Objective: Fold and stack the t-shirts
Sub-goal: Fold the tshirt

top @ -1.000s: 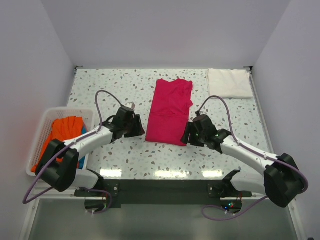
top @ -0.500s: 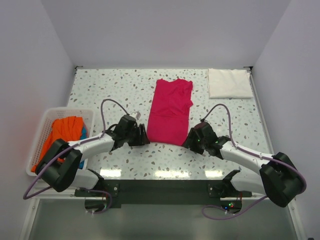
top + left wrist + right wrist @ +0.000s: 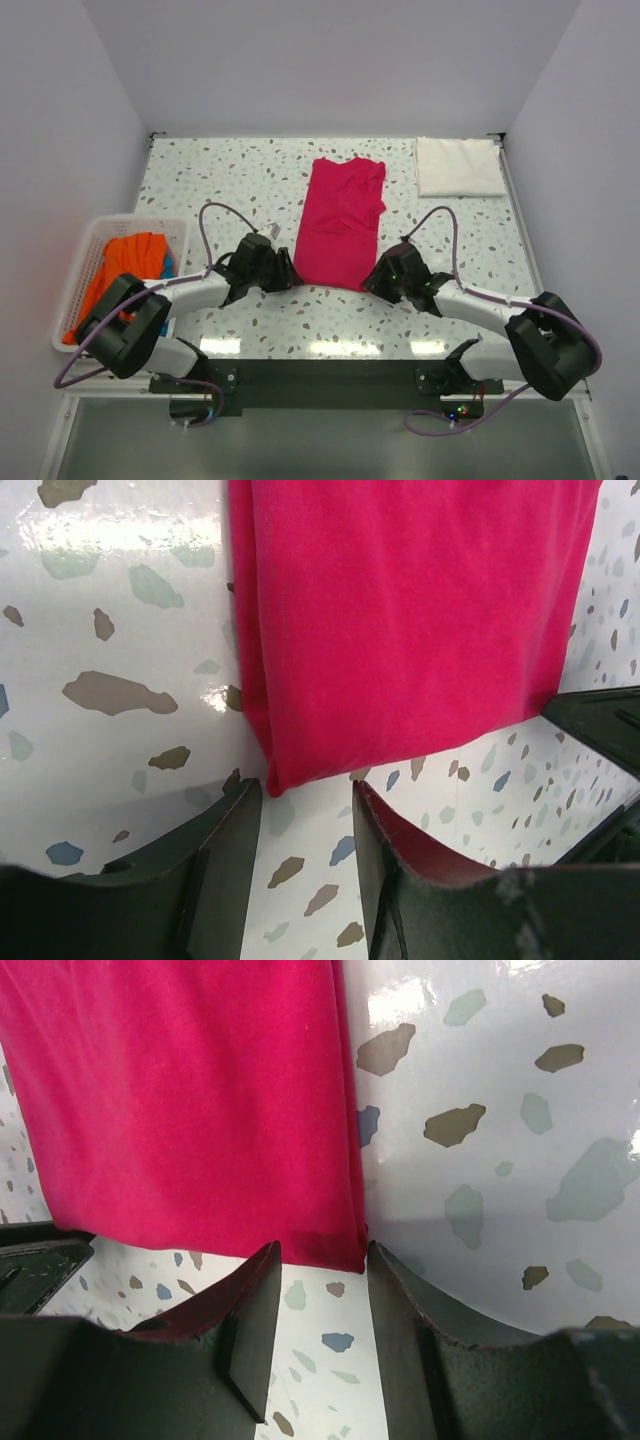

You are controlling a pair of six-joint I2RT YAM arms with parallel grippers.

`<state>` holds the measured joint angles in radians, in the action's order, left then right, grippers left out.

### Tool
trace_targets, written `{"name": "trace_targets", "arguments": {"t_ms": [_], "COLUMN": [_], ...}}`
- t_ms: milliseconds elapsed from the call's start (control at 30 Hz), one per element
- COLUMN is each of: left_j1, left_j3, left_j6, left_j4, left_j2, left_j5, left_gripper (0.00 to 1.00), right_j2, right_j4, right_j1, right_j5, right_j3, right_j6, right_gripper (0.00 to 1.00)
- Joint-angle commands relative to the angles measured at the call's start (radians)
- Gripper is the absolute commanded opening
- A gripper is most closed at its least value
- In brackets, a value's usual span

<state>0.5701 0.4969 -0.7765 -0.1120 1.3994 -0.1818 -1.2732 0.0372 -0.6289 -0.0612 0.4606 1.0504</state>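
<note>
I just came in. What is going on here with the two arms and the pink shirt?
Two robot arms are working on a magenta t-shirt lying flat in the middle of the table. The left gripper sits at its near left corner and the right gripper at its near right corner. Both have open fingers, so nothing is gripped yet. A folded white t-shirt lies at the far right, and an orange one waits in the basket.
</note>
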Motion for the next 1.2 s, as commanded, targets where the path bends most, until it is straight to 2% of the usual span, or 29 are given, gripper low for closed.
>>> {"name": "trace_targets", "arguments": {"t_ms": [0, 200, 400, 467, 500, 567, 600, 800, 900, 933, 1033, 1167], "left_j1": [0.002, 0.002, 0.002, 0.002, 0.002, 0.002, 0.002, 0.054, 0.112, 0.135, 0.168, 0.175], "left_j3": [0.002, 0.011, 0.022, 0.023, 0.025, 0.022, 0.022, -0.027, -0.067, -0.093, -0.139, -0.114], "left_j6": [-0.037, -0.056, -0.056, -0.056, -0.055, -0.049, -0.046, -0.026, -0.041, -0.059, -0.095, -0.096], "left_j4": [-0.078, -0.103, -0.109, -0.097, -0.089, -0.066, -0.055, 0.070, 0.162, 0.198, 0.256, 0.351], "left_j2": [0.026, 0.058, 0.082, 0.090, 0.092, 0.089, 0.082, -0.042, -0.129, -0.176, -0.281, -0.395], "left_j5": [0.025, 0.042, 0.044, 0.044, 0.042, 0.044, 0.044, 0.085, 0.119, 0.130, 0.131, 0.163], "left_gripper": [0.46, 0.44, 0.40, 0.28, 0.15, 0.06, 0.00, 0.00, 0.00, 0.00, 0.00, 0.00], "right_j2": [-0.034, -0.054, -0.063, -0.061, -0.061, -0.057, -0.052, 0.121, 0.233, 0.270, 0.319, 0.408], "right_j4": [-0.034, -0.033, -0.054, -0.049, -0.040, -0.017, 0.001, 0.119, 0.217, 0.237, 0.288, 0.404], "right_j1": [0.001, 0.000, 0.001, 0.001, 0.001, 0.001, 0.001, -0.031, -0.136, -0.205, -0.319, -0.374], "right_j5": [-0.051, -0.054, -0.052, -0.049, -0.046, -0.028, -0.020, 0.051, 0.018, 0.008, -0.017, -0.071], "right_j3": [-0.022, -0.019, -0.019, -0.014, -0.011, -0.004, -0.004, -0.080, -0.099, -0.103, -0.135, -0.132], "right_j6": [0.016, 0.011, -0.003, -0.013, -0.029, -0.061, -0.072, -0.110, -0.086, -0.055, 0.000, 0.045], "right_gripper": [0.44, 0.38, 0.22, 0.12, 0.09, 0.00, 0.00, 0.00, 0.00, 0.00, 0.00, 0.00]}}
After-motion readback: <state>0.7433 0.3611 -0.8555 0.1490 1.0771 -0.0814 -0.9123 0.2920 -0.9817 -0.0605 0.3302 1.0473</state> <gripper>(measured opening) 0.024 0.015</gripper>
